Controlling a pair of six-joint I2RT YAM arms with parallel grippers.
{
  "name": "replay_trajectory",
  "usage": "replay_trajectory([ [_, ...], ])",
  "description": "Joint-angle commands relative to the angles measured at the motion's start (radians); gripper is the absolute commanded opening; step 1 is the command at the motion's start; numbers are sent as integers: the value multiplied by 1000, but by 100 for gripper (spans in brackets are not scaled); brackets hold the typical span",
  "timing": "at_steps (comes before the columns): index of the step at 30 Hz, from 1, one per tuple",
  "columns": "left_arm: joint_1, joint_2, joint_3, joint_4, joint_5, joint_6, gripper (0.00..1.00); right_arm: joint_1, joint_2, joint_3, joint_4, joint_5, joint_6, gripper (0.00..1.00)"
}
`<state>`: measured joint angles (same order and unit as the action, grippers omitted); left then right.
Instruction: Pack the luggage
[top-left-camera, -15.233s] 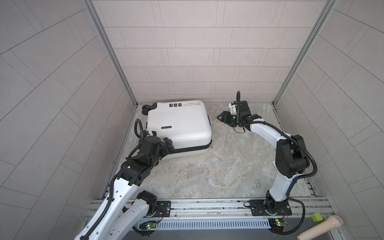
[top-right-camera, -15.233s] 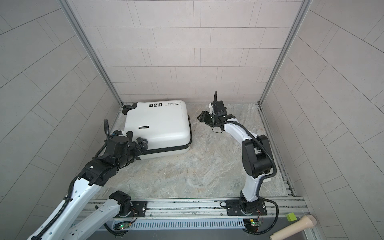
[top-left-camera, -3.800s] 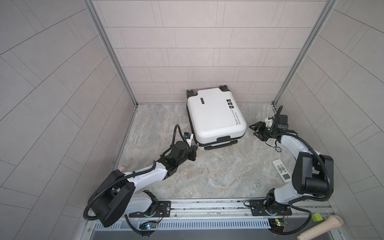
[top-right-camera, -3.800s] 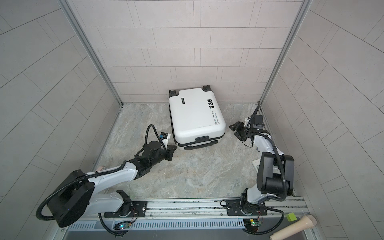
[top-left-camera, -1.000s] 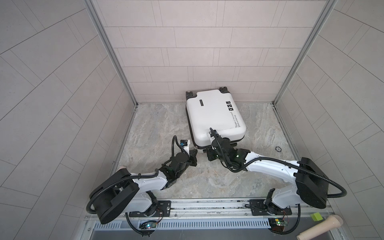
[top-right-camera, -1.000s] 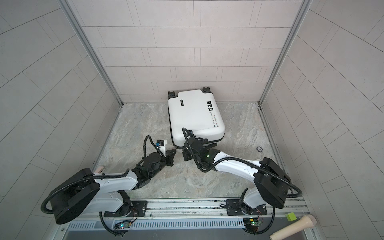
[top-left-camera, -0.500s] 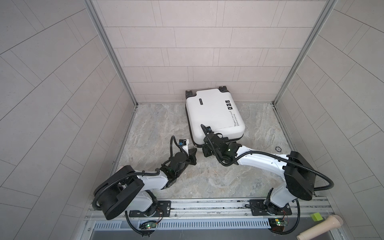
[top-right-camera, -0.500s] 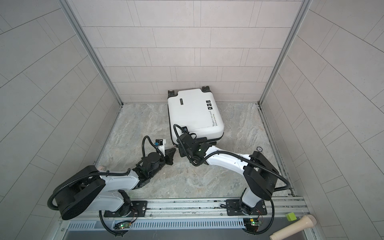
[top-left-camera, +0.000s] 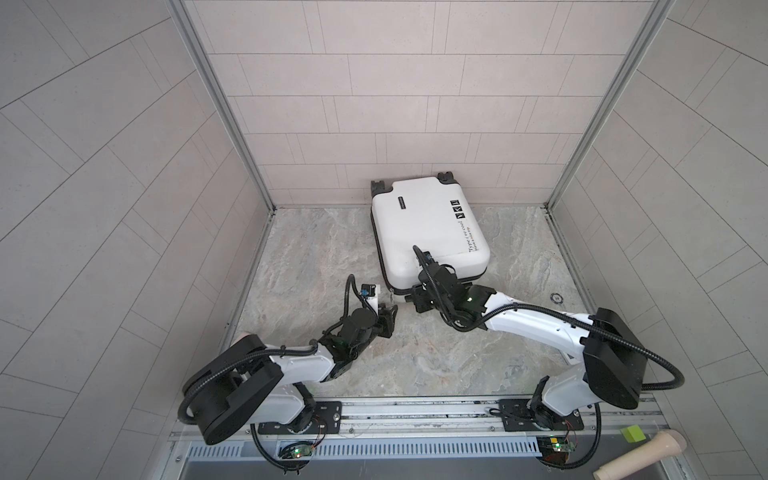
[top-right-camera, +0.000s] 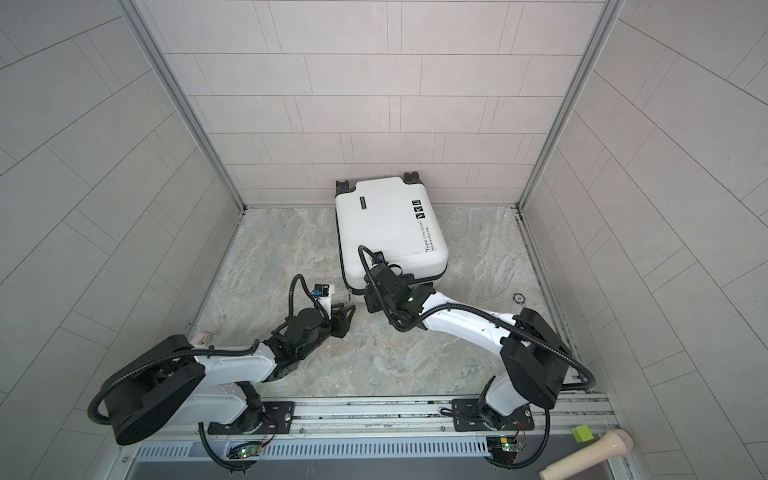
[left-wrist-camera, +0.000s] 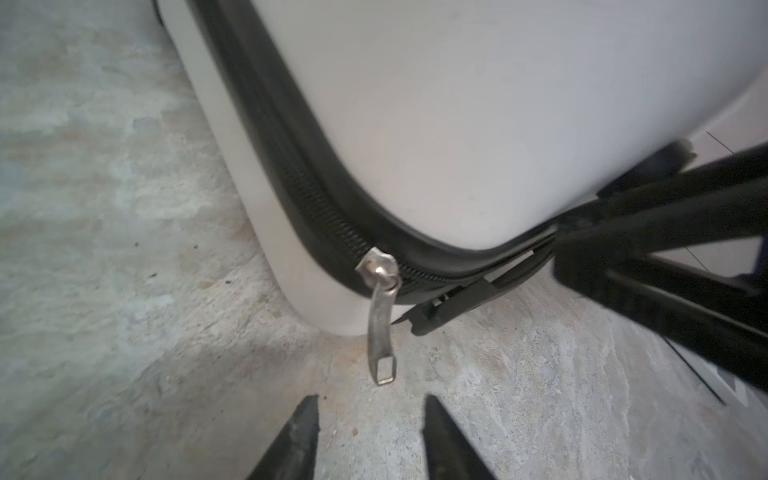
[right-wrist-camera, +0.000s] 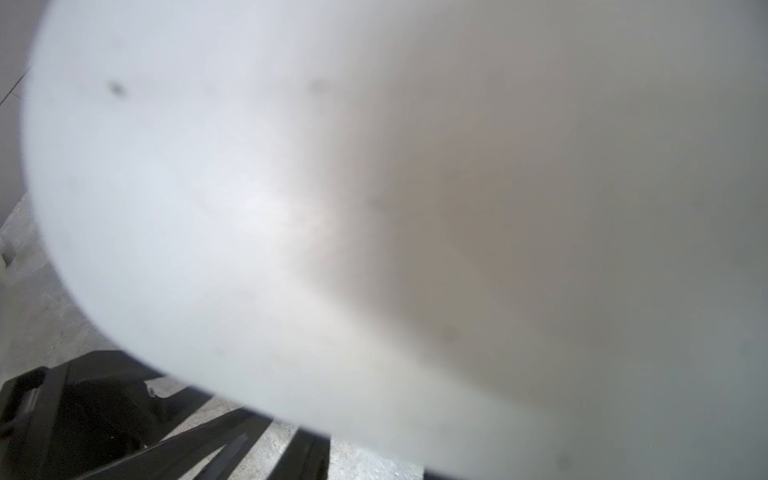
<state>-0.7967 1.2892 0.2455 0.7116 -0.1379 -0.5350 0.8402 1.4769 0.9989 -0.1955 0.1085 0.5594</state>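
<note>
The marbled grey desk (top-left-camera: 316, 249) is clear on both sides of the white hard-shell suitcase (top-left-camera: 419, 224) blocking its back centre.

Luggage (top-left-camera: 419, 232): white shell, black zipper band (left-wrist-camera: 320, 203), black lettering (top-left-camera: 469, 240). Zipper pull (left-wrist-camera: 381, 328): silver. Floor (top-left-camera: 316, 257): grey-beige, marbled. Walls (top-left-camera: 415, 104): pale grey tiles.

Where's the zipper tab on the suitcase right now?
In the left wrist view, the zipper tab hangs at the suitcase's near left corner, just ahead of the open left claw, which isn't gripping it.
</note>
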Motion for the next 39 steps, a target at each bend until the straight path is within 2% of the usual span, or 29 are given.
replay_trajectory([
  [1,-1,-78,-6,-154,-59,46,51,-13,-104,-29,-73,41,14,50],
  [5,-1,-159,-5,-283,-112,89,52,-32,-215,-86,-132,48,19,70],
  [7,-1,-189,-5,-318,-134,113,52,-49,-263,-115,-156,56,33,74],
  [11,-7,-205,-15,-274,-159,191,52,-87,-348,-173,-174,53,53,76],
  [16,-15,-174,-3,-169,-126,265,54,-133,-413,-234,-174,38,79,79],
  [24,-22,-71,43,-74,-80,283,54,-208,-453,-300,-162,-14,106,80],
  [32,-34,56,124,3,-75,280,50,-237,-464,-313,-159,-40,115,80],
  [39,-75,157,210,-60,-278,341,43,-244,-472,-318,-166,-42,113,80],
])
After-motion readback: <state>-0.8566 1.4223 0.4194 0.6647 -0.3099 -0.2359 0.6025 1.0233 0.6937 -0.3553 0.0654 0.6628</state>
